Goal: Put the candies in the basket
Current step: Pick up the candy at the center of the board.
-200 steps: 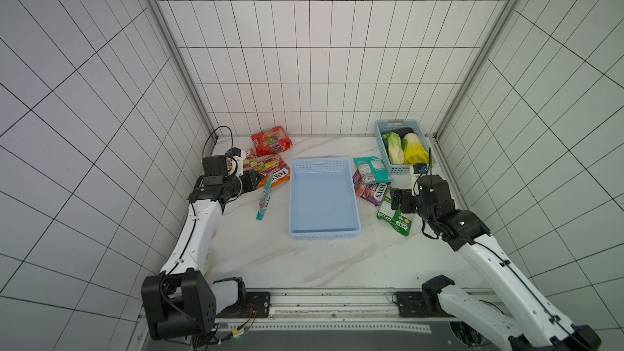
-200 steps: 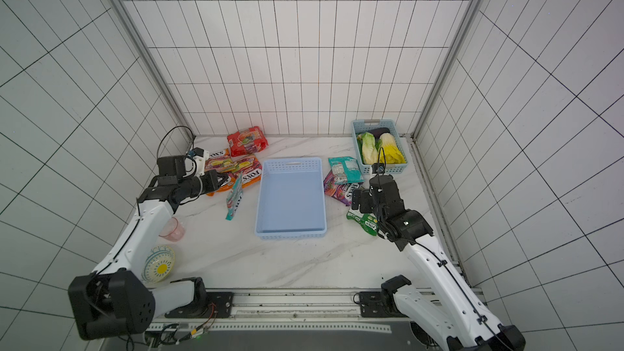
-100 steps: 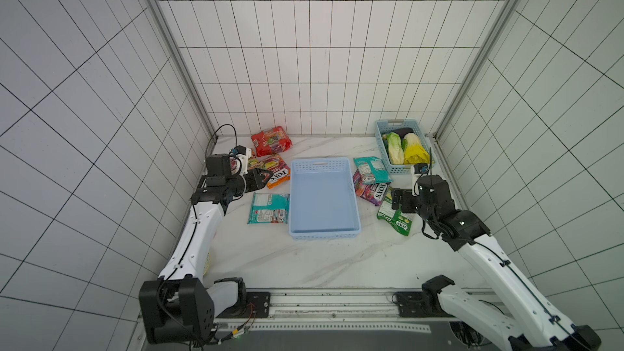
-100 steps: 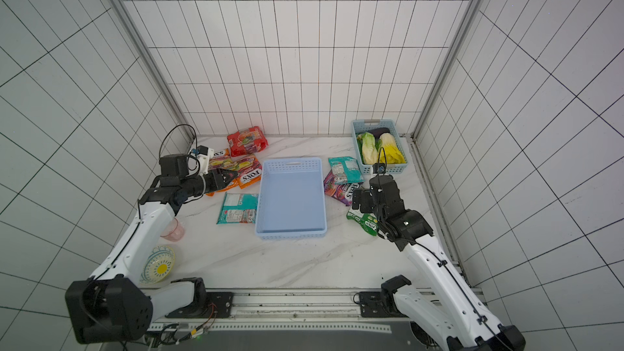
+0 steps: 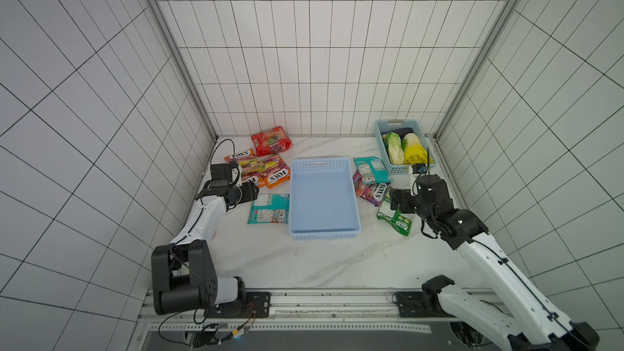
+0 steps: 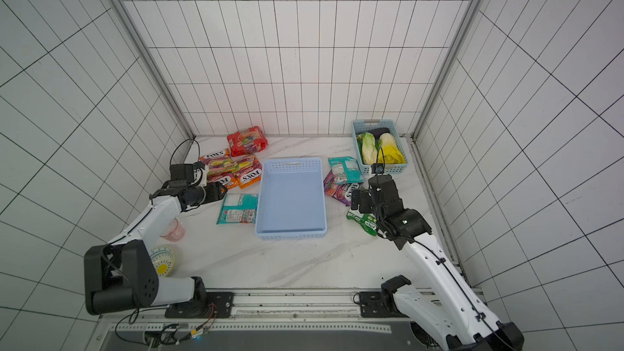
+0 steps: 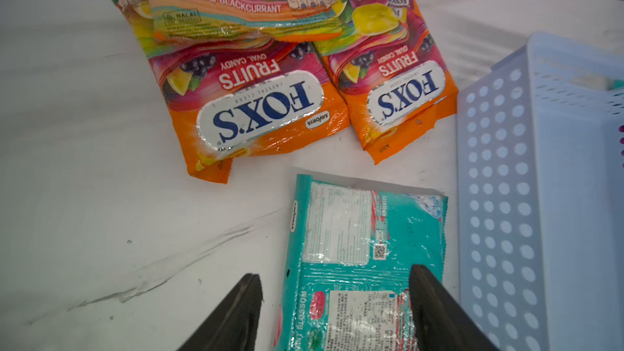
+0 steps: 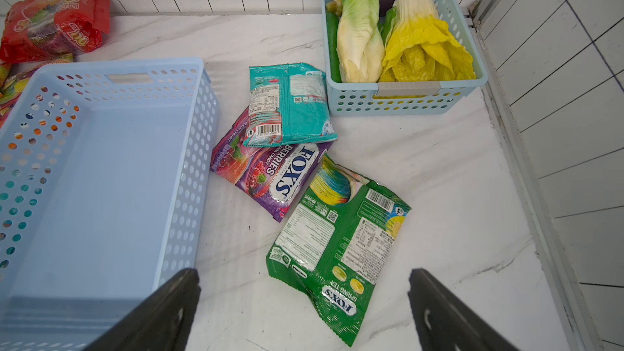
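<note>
left gripper [image 7: 334,271]: jaws apart, gripping nothing. the left teal bag [image 7: 364,258] lies flat on the table [image 5: 304,258] below it, printed back up, just beside the long wall of the basket [image 7: 499,197] but outside it. i cannot tell whether the bag touches the wall.

right gripper [image 8: 304,271]: jaws wide, also gripping nothing, hanging above the green bag [image 8: 337,244].

the other candies all lie on the marble, in both top views:
- orange bags [image 5: 277,174], overlapping, and the red bag [image 5: 271,140] by the back wall, on the basket's left.
- right teal bag [image 8: 290,106] lying partly on the purple bag [image 8: 270,173], which touches the green bag's corner, on the basket's right.

small basket [image 8: 388,102] in the far right corner holds leafy vegetables [image 8: 358,35].
</note>
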`<state>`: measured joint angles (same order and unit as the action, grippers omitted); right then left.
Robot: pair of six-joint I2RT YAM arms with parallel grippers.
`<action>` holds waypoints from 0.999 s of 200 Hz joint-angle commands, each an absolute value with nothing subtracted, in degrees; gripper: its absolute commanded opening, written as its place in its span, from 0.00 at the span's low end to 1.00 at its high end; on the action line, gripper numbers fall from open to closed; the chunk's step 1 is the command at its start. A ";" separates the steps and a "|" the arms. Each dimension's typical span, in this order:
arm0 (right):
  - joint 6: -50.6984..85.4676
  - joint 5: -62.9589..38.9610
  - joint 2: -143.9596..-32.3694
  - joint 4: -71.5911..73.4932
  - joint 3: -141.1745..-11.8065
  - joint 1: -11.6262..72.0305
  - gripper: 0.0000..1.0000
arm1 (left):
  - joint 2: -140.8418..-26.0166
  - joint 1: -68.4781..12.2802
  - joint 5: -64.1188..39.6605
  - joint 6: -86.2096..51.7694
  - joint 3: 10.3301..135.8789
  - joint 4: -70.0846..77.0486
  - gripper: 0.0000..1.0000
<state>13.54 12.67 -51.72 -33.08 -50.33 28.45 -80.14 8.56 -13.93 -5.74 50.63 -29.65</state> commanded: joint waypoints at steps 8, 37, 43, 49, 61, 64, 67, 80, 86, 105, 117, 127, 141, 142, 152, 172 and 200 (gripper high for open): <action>13.36 12.35 -51.67 -33.27 -50.49 28.07 0.99 | -84.97 9.05 -12.60 -4.39 50.27 -28.40 0.66; 13.80 12.83 -51.14 -33.02 -49.88 27.97 0.99 | -89.22 9.05 -12.27 -4.29 51.04 -29.19 0.62; 13.73 11.92 -51.28 -32.87 -49.91 28.03 0.99 | -89.93 9.05 -12.83 -4.43 51.04 -29.10 0.62; 13.56 11.79 -51.48 -32.94 -50.13 28.04 0.99 | -90.98 9.10 -13.36 -4.52 51.06 -29.01 0.61; 13.54 13.39 -51.71 -33.94 -50.79 28.01 0.99 | -92.91 9.05 -13.59 -4.46 51.36 -29.39 0.59; 13.54 13.87 -51.64 -34.05 -50.73 28.01 0.99 | -93.35 9.05 -13.37 -4.40 51.53 -29.63 0.58; 13.61 14.15 -51.59 -34.02 -50.56 28.03 0.99 | -93.71 9.05 -13.22 -4.40 51.69 -29.83 0.57; 13.89 13.37 -51.26 -33.35 -49.95 28.04 0.99 | -94.91 9.05 -12.67 -4.22 52.03 -30.32 0.50; 13.89 12.38 -51.24 -33.02 -49.92 28.04 0.99 | -95.28 9.05 -12.82 -4.34 52.03 -30.29 0.44; 13.54 13.10 -51.51 -33.84 -50.69 28.03 0.99 | -95.37 9.05 -13.80 -4.82 52.51 -30.75 0.21; 13.69 14.72 -51.18 -33.99 -50.41 28.04 0.99 | -93.95 9.10 -13.55 -4.75 52.82 -31.49 0.03; 13.89 13.95 -50.95 -33.17 -49.80 28.03 0.99 | -92.54 9.05 -13.83 -4.88 52.67 -31.48 0.00; 13.61 12.23 -51.38 -32.82 -50.04 28.04 0.99 | -90.35 8.97 -15.29 -5.33 52.64 -31.45 0.00; 13.58 12.22 -51.44 -32.85 -50.11 28.04 0.99 | -90.22 8.97 -15.38 -5.35 52.68 -31.46 0.00; 13.45 13.36 -51.93 -33.91 -50.87 28.01 0.99 | -88.66 8.84 -15.88 -5.53 53.21 -32.09 0.00; 13.80 14.21 -51.73 -33.71 -50.17 27.98 0.99 | -85.16 8.47 -16.38 -5.74 54.38 -33.24 0.00; 13.45 13.20 -52.87 -34.27 -51.21 27.98 0.99 | -80.60 7.52 -20.86 -6.96 56.04 -33.80 0.00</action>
